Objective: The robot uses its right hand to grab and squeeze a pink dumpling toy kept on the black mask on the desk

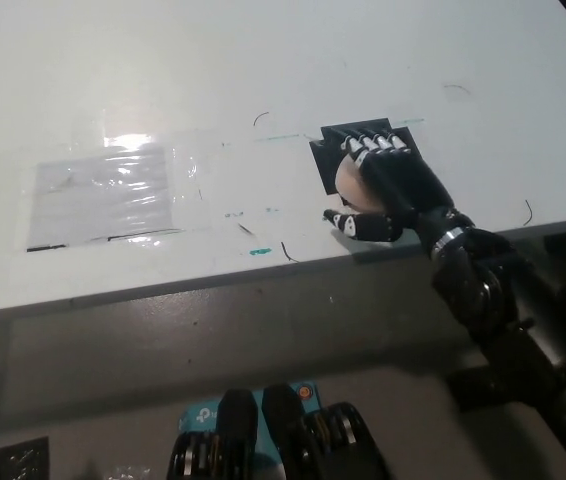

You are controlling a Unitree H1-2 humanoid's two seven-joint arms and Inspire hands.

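Pink dumpling toy (348,180) on black mask (328,160) near the desk's (263,70) front edge, black right hand (393,190) open above it, fingers extended and thumb clear of it, clear plastic sheet (103,195) well apart to the left.
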